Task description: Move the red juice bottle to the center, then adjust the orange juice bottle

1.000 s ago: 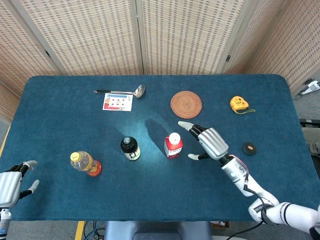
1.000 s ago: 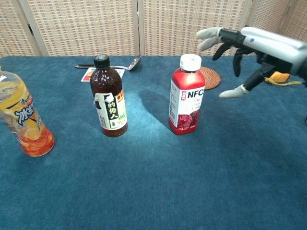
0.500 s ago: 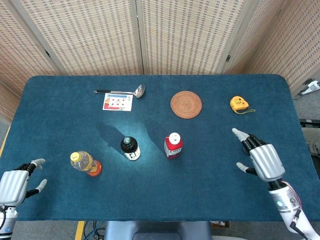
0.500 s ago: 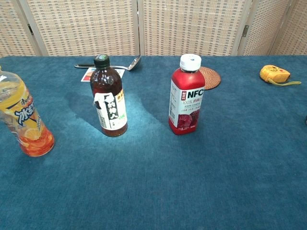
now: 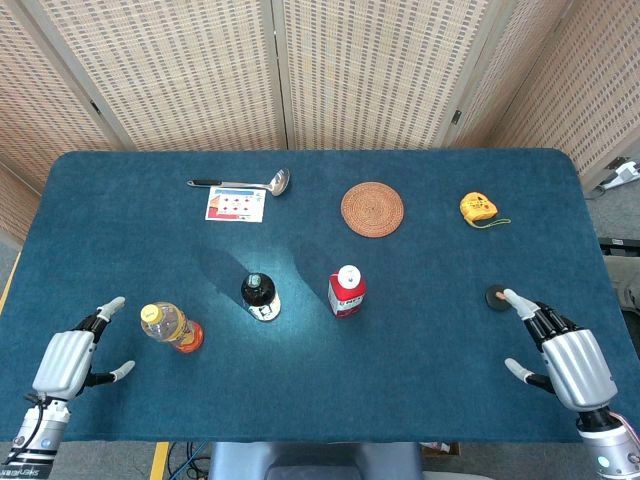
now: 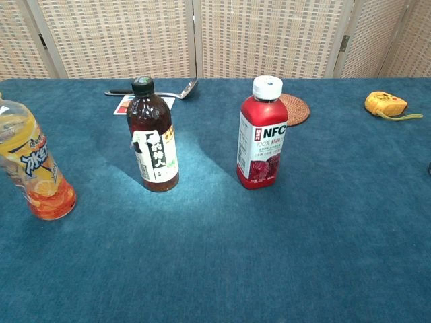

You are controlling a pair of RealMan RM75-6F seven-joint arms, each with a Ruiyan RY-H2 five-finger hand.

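– Red juice bottle [image 5: 347, 290] — how does it look?
– Upright near the table's [image 5: 440, 400] middle, white cap, NFC label; the dark bottle [image 5: 260, 297] stands to its left, the orange juice bottle [image 5: 171, 327] further left, upright

– Both hands?
– Only the head view shows them. Left hand [image 5: 68, 362] and right hand [image 5: 570, 362] sit at the near edge, fingers spread, holding nothing

– Count?
– Three bottles, one ladle [image 5: 240, 183], one card [image 5: 236, 204], one coaster [image 5: 372, 208], one tape measure [image 5: 478, 208]
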